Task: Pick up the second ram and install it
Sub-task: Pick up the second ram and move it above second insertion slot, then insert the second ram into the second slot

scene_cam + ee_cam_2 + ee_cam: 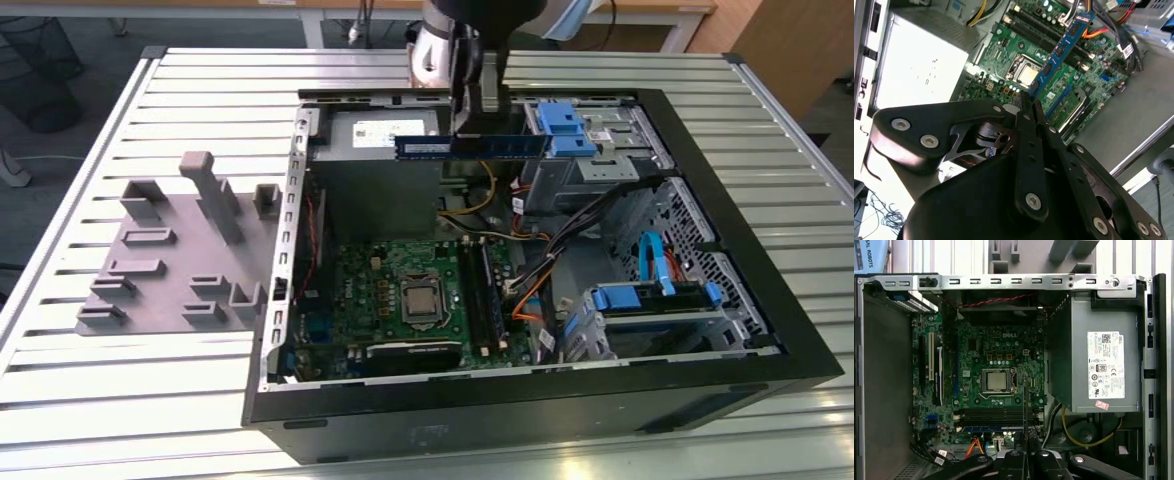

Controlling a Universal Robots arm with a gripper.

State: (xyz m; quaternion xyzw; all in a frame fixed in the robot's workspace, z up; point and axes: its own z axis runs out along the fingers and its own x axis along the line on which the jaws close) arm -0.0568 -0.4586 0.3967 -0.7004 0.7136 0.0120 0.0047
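Exterior view shows the gripper (475, 125) over the far part of the open computer case (747, 345). Its fingers (1030, 131) are pinched narrow on the second ram (523, 145), gripping it near its middle. The ram is held level in the air beside the grey power supply (380, 175), well apart from the green motherboard (400, 290). It looks light, thin and stiff, and probably fragile at its chips and contact edge, so the flat faces near the top edge seem the safest hold. A white printed label (1105, 365) sits on the power supply in the first wrist view.
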